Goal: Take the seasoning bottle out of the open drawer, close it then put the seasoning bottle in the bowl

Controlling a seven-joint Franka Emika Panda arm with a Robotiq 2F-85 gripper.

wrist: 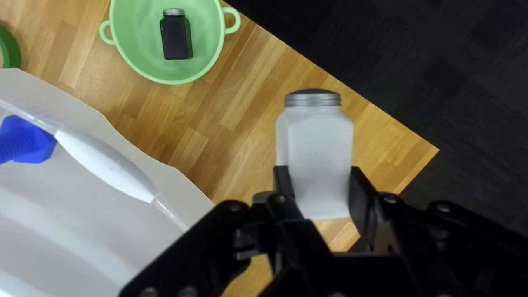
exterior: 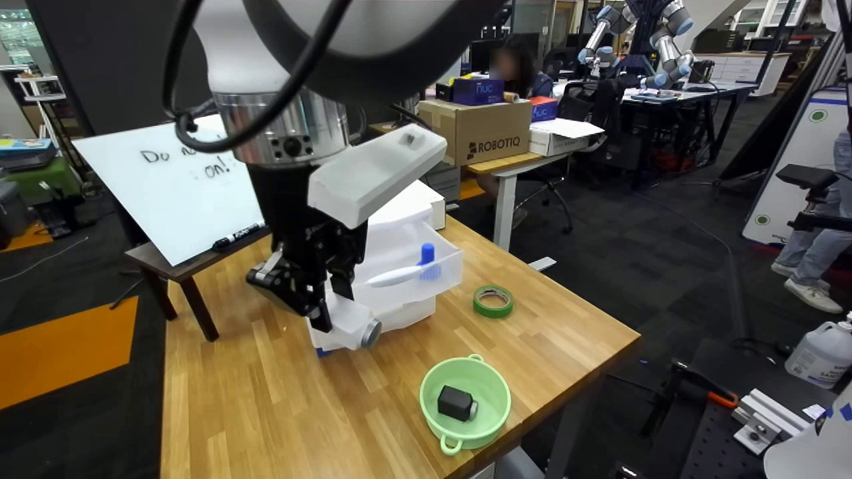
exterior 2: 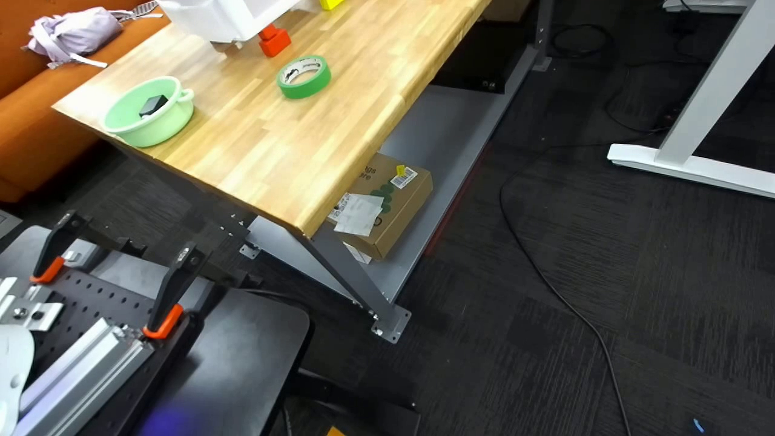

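In the wrist view, the fingers [wrist: 284,180] pinch the white seasoning bottle [wrist: 317,159] from both sides, its silver cap [wrist: 312,100] pointing away from them. The bottle is outside the drawer [wrist: 82,214], which stands open beside it with a blue bolt [wrist: 27,142] inside. Farther off on the table [wrist: 243,123], the lime-green bowl [wrist: 136,37] holds a black bottle [wrist: 176,39] lying on its side.

In an exterior view, the seasoning bottle is on its side, cap to the right, in front of the white chest [exterior: 409,316]; whether the two touch cannot be told. The bolt pokes above the drawer's rim. The bowl stands well apart, near the table's edge.

In an exterior view, the black bottle only partly shows inside the bowl, green tape [exterior 2: 307,89] lies nearby, and a cardboard box [exterior 2: 399,215] sits beneath the table.
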